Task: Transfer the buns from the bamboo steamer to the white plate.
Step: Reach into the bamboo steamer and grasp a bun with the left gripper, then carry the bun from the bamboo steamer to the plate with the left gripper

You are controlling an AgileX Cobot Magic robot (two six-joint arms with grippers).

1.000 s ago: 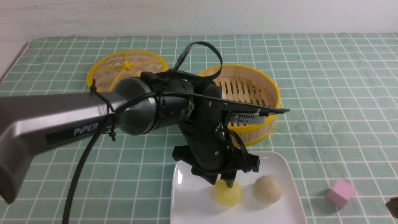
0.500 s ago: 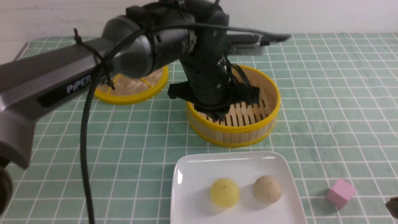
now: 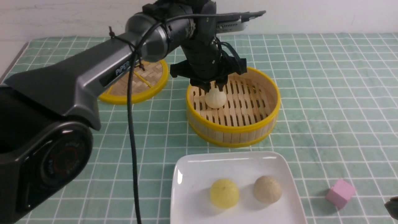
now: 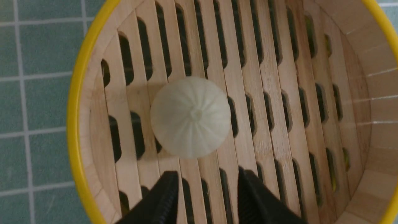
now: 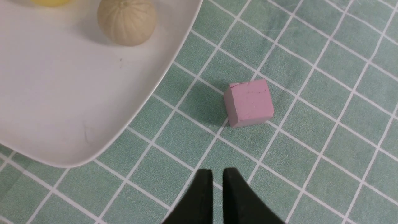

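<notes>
In the front view, left gripper (image 3: pixel 213 88) hangs over last bun (image 3: pixel 215 98) in steamer (image 3: pixel 233 132); yellow bun (image 3: pixel 224 193) and beige bun (image 3: pixel 267 189) sit on plate (image 3: pixel 192 174). Left wrist: jaws parted, empty, gap looks narrower than the bun, so tips may hit it and roll it. Right wrist: right gripper (image 5: pixel 217 175) nearly closed, empty, near pink cube (image 5: pixel 248 102).

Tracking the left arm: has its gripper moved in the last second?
Yes. The left gripper left the plate and went farther from the robot, now above the bun in the steamer.
</notes>
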